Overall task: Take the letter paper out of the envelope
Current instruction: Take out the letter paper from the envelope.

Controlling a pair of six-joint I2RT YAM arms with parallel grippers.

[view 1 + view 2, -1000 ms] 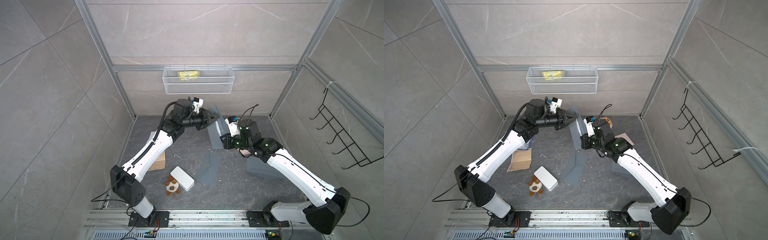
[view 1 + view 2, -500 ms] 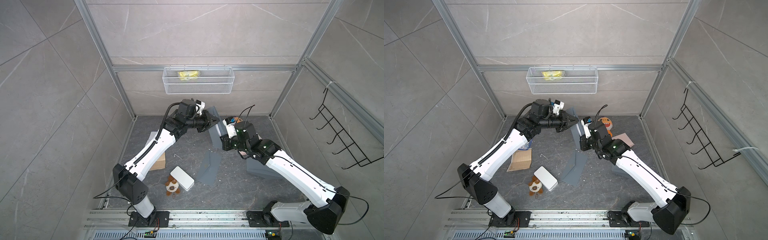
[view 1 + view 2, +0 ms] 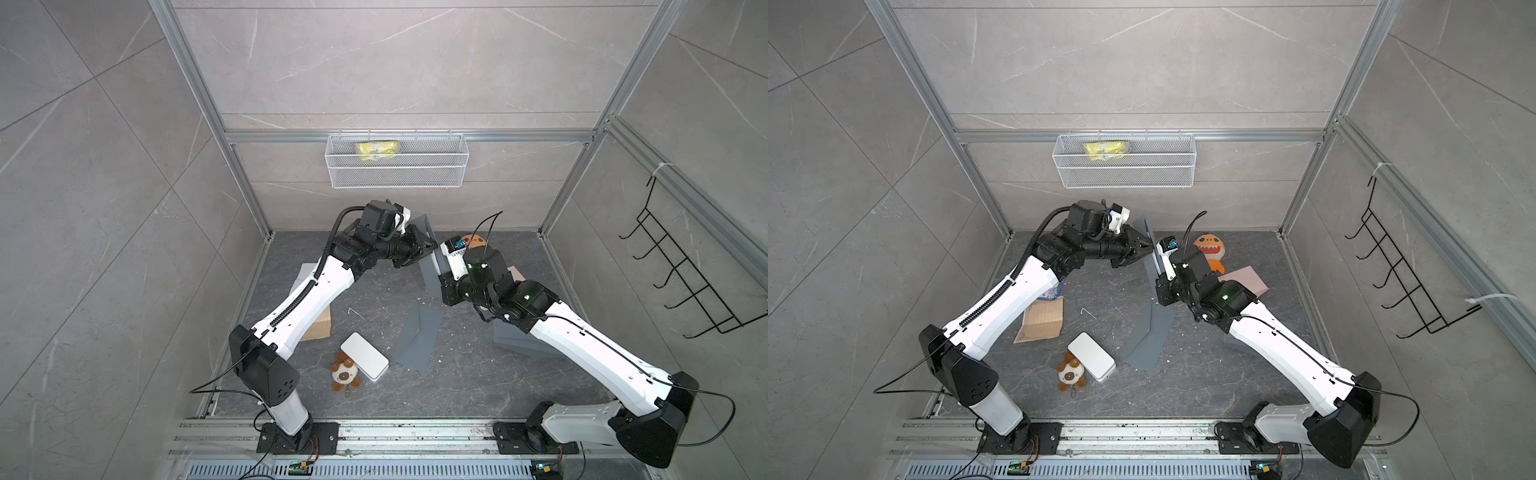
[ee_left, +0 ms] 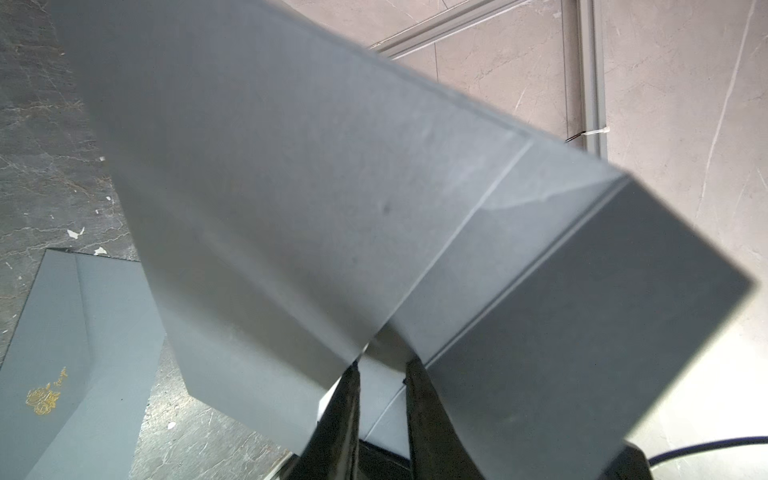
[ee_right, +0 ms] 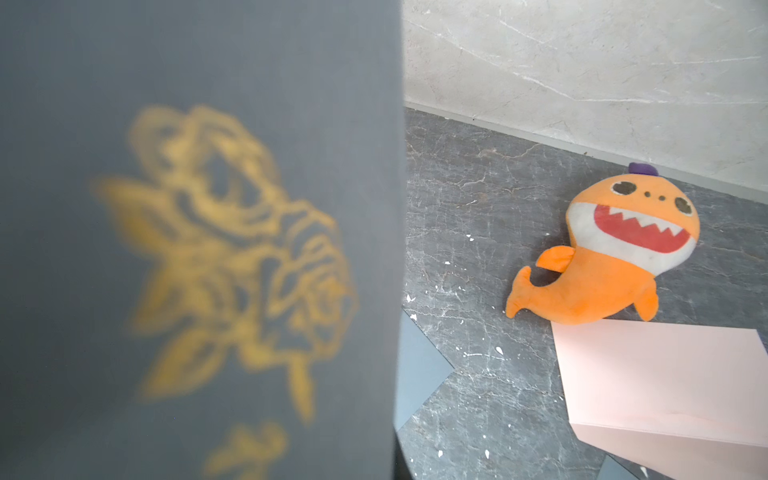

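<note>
A: Where is the envelope [image 3: 430, 278]?
B: It is up in the air between the two arms, over the rear middle of the dark floor [image 3: 457, 386] and clear of it. It is grey. The right wrist view shows a gold rose [image 5: 232, 257] printed on it, very close and blurred.
A: Which arm holds it?
B: The right gripper [image 3: 1158, 289] is closed on its lower part. In the wrist view the envelope hides the jaws.
A: And the left gripper [image 4: 381, 368]?
B: It is at the upper part of the envelope. Its two dark fingers [image 4: 345, 407] stand a little apart, and a folded grey edge passes between them. Whether they press on it, one cannot tell.
A: Is that edge the letter paper?
B: One cannot tell. It has the same grey as the envelope.
A: What lies around?
B: A second grey folded sheet [image 3: 415, 338] lies on the floor near the envelope, toward the front. An orange shark toy [image 5: 615, 249] lies near the back wall, right beside a pink sheet [image 5: 665, 374].
</note>
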